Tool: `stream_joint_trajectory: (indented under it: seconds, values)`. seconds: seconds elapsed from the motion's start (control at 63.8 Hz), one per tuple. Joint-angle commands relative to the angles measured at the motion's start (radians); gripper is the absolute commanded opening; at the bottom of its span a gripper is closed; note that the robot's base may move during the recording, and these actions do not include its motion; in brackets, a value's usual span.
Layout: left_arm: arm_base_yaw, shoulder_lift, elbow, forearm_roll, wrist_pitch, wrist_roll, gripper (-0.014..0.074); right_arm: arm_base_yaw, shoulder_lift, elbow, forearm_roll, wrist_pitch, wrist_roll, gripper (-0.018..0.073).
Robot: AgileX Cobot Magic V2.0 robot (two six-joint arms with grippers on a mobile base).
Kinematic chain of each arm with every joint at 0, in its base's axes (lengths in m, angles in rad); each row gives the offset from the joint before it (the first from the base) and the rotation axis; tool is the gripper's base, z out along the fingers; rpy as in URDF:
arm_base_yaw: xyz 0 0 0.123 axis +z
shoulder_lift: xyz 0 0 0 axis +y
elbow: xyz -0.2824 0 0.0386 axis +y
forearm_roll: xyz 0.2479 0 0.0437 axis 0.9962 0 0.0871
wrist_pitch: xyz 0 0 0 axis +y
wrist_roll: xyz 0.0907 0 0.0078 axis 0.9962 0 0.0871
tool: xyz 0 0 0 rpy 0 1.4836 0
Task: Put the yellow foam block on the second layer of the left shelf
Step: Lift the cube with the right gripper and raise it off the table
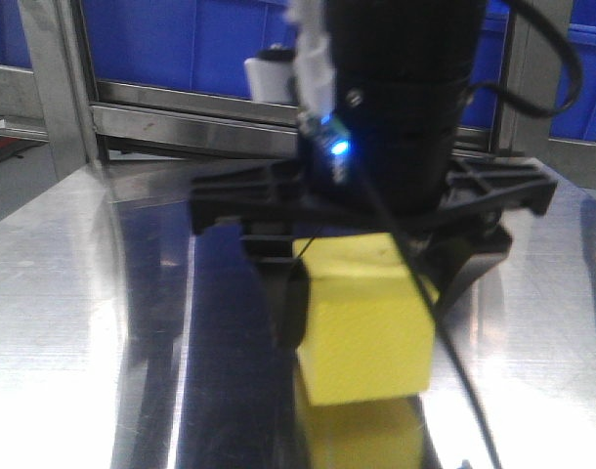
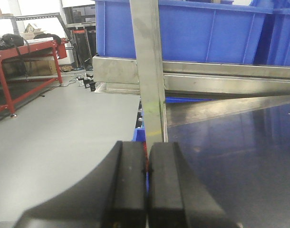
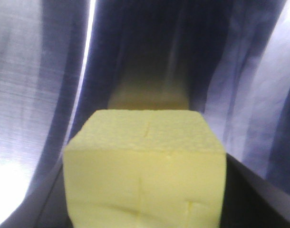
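The yellow foam block is held above the shiny metal table, with its reflection right beneath it. My right gripper holds it up, one black finger pressed on its left side and the other on its right. In the right wrist view the block fills the space between the dark jaws of the gripper, and a small nick shows on its top face. My left gripper is shut and empty, facing a metal shelf post.
Blue plastic bins sit on a steel shelf rail behind the post. Another shelf frame with blue bins stands beyond the table. A red bench stands far left on the grey floor.
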Motion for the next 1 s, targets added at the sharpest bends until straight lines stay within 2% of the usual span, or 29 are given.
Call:
stream_joint_trajectory:
  seconds: [0.0,0.204,0.329,0.47,0.674,0.878,0.987]
  values:
    - [-0.006,-0.02,0.026,-0.005,-0.083,-0.004,0.0124,-0.048,-0.079,-0.002,0.014,-0.007,-0.126,0.0463]
    - [-0.006,-0.02,0.026,-0.005,-0.083,-0.004,0.0124,-0.187,-0.181,0.103,0.125,-0.044,-0.336,0.0463]
    - [-0.006,-0.02,0.026,-0.005,-0.083,-0.004,0.0124,-0.283,-0.262,0.197,0.164,-0.095,-0.388,0.0463]
    - [-0.006,-0.02,0.026,-0.005,-0.083,-0.004,0.0124,-0.409,-0.346,0.287,0.166,-0.122,-0.399,0.0463]
    - [-0.006,-0.02,0.026,-0.005,-0.083,-0.004,0.0124,-0.566,-0.464,0.382,0.166,-0.18,-0.506,0.0463]
    - [-0.006,-0.02,0.026,-0.005,-0.083,-0.004,0.0124,-0.676,-0.581,0.467,0.15,-0.314,-0.605,0.0463]
    - [-0.006,-0.02,0.026,-0.005,-0.083,-0.004,0.0124,-0.723,-0.648,0.517,0.115,-0.419,-0.612,0.0463]
